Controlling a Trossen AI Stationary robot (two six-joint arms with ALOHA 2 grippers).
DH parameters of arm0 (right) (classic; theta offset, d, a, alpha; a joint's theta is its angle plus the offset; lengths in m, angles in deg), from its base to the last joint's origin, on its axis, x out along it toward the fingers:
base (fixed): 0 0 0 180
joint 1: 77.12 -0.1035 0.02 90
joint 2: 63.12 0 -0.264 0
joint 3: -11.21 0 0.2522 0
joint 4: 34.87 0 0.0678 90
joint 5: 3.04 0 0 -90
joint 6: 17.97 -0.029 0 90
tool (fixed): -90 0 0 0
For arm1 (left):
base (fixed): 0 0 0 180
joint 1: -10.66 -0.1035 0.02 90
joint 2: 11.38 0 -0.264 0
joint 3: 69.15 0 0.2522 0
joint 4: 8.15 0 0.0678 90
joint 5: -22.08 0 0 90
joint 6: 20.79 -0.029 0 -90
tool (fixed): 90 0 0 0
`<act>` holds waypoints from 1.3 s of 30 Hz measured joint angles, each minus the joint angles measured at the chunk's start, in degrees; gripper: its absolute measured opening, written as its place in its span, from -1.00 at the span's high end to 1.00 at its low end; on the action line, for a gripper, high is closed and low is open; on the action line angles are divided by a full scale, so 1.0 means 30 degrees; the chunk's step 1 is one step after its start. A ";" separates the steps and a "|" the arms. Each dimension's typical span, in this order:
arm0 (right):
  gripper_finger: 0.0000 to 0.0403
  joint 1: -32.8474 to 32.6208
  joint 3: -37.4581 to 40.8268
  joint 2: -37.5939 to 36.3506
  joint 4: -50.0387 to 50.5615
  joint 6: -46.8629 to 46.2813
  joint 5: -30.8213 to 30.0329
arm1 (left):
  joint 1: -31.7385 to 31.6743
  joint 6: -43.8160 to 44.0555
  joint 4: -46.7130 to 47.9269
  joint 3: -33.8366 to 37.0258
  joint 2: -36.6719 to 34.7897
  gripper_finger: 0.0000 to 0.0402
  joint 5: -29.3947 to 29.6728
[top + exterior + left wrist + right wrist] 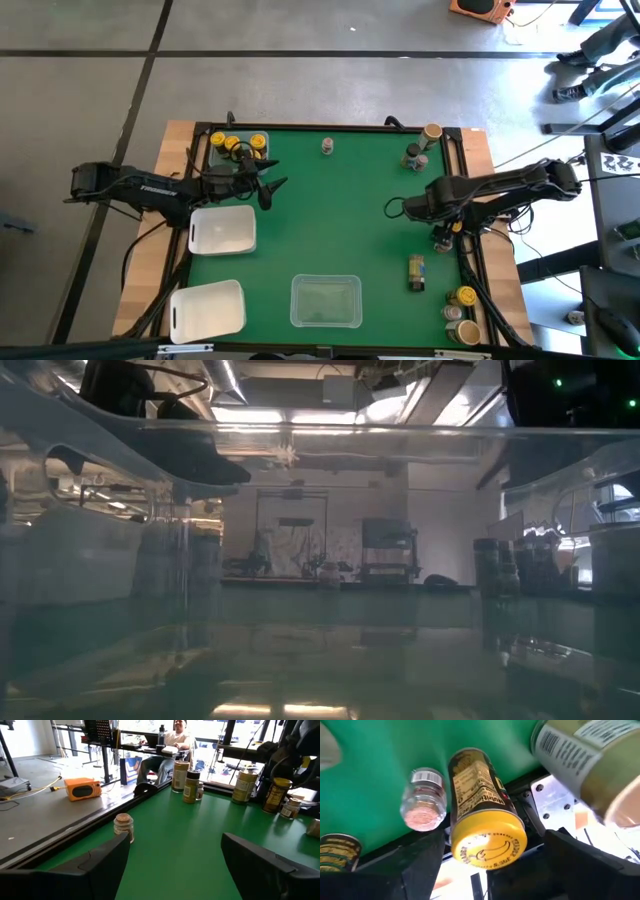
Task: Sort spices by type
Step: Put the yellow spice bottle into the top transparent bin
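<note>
The spices are small jars scattered over the green table. Several yellow-lidded ones stand in a clear tray (pixel 236 146) at the far left. A small glass jar (pixel 327 147) stands alone at the far edge, and two taller jars (pixel 415 155) stand at the far right. My right gripper (pixel 494 842) is open and points down at the right edge. Its fingers flank an upright yellow-lidded jar (pixel 487 835) with a gap on each side. A small glass jar (pixel 424 800) stands beside that one. My left gripper (pixel 270 186) waits open beside the clear tray, holding nothing.
Two white trays (pixel 222 228) (pixel 208 308) lie at the near left, and a clear tray (pixel 325 300) sits near the front edge. One jar (pixel 416 272) lies on its side at the right. Further jars (pixel 462 312) crowd the near right corner. A large jar (pixel 590 760) stands close to my right gripper.
</note>
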 joint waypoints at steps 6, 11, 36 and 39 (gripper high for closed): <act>-0.62 -0.0080 0.0232 0.0980 -0.0497 0.0651 0.0103 | 0.0000 0.0007 -0.0011 0.0000 0.0007 -0.55 0.0000; -0.43 -0.0087 0.0369 0.2065 -0.0466 0.1709 0.0207 | 0.0000 0.0007 -0.0066 0.0007 0.0007 -0.55 0.0000; -0.17 -0.0087 -0.3236 0.3377 -0.0964 0.1595 -0.3063 | 0.0109 0.0012 -0.0004 0.0022 0.0007 -0.55 -0.0015; -0.17 -0.0068 -0.4526 0.3882 -0.1509 0.1931 -0.4161 | 0.0109 0.0007 -0.0017 0.0022 0.0007 -0.55 -0.0015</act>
